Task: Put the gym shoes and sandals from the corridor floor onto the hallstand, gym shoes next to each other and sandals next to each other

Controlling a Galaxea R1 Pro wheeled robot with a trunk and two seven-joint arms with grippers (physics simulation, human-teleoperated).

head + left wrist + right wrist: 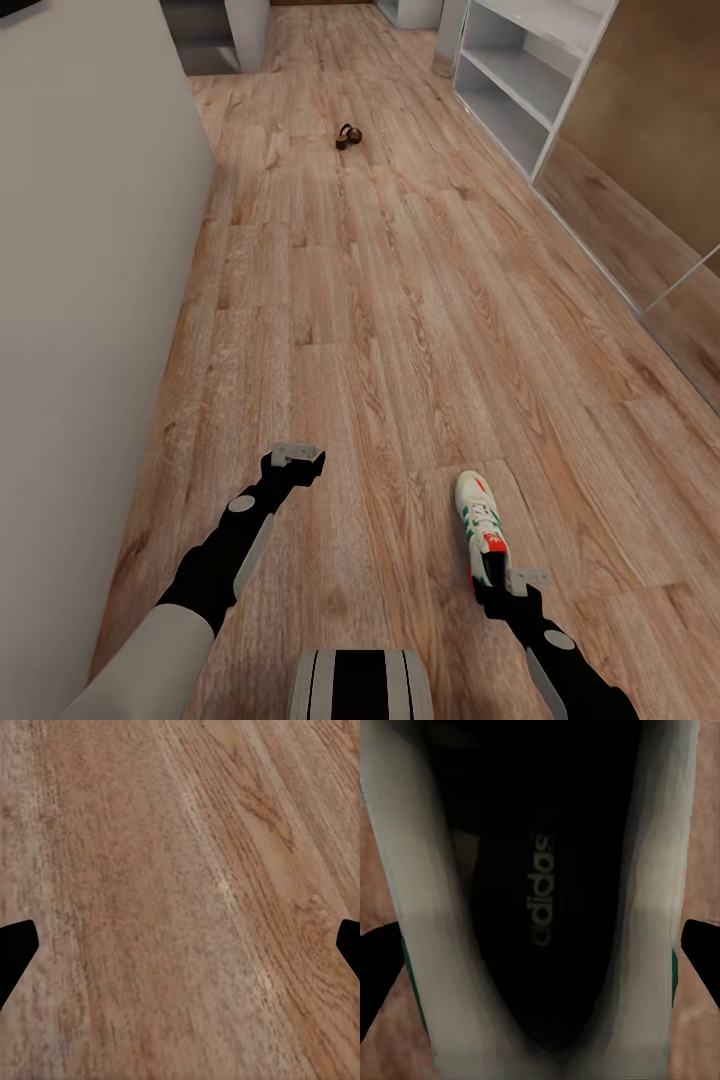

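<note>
One gym shoe [480,518], white with green stripes and a red-orange heel, is held in my right gripper at the near right. My right gripper [496,585] holds it by the heel end. The right wrist view looks down into the shoe's dark insole [540,907], and the right gripper [540,960] is closed on the shoe, a fingertip [375,971] against each side wall. My left gripper [297,462] hovers open over bare planks [180,870] to the shoe's left. Far up the corridor lies a small brown sandal [348,136]. The white hallstand [530,80] stands at the far right.
A grey wall [90,250] runs along the left side. A large brown reflective panel [640,140] with a pale frame lines the right. More white furniture [245,30] stands at the corridor's far end. My trunk [360,685] shows at the bottom edge.
</note>
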